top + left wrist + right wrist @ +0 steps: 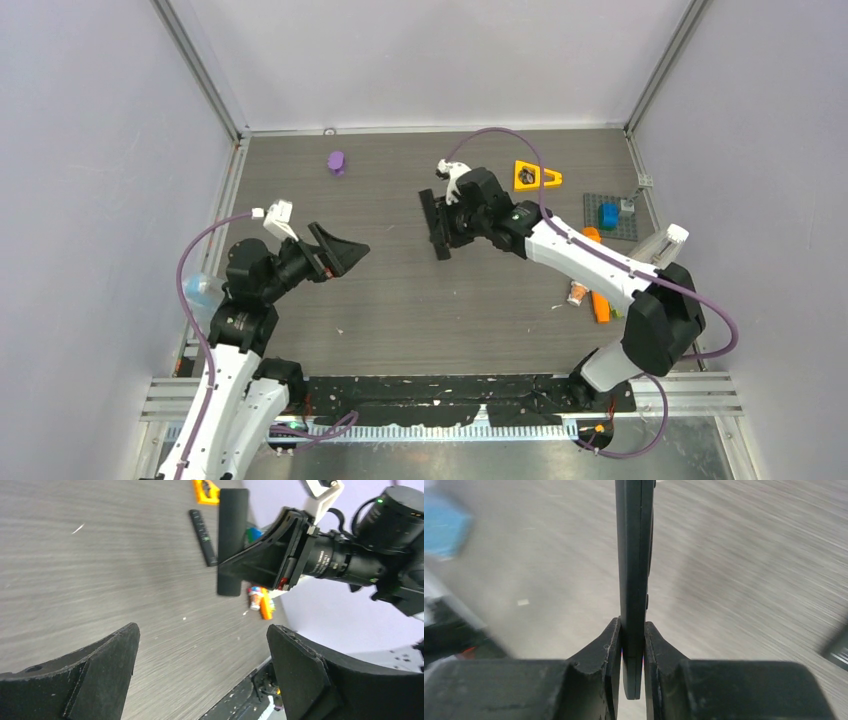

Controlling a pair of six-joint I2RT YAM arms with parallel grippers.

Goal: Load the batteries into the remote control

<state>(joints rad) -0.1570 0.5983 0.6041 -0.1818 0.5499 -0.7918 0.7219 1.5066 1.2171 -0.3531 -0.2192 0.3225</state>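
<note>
1. Right fingers (pixel 606 652) are squeezed tight on the remote control (pixel 634 555), one finger on each side, close to its near end.
2. The remote sits crosswise between those fingers. Its thin edge faces the wrist camera. It is over the middle of the surface (pixel 400 310), toward the back. I cannot tell if its far end touches the surface.
3. A second remote (pixel 202 536) lies flat on the surface just beside the held one.
4. Left fingers (pixel 100 665) are spread wide and hold nothing. They are well apart from the remote control, off to its left, and point toward it.
5. An orange stick (pixel 600 306) lies near the right arm. A small roll (pixel 578 293) lies just beside it. It is too small to tell if it is a battery.
6. Farther back on the right are a yellow triangle (pixel 535 177) and a blue block (pixel 608 214) on a grey plate (pixel 625 228).
7. A purple thing (pixel 337 162) sits at the back left.
</note>
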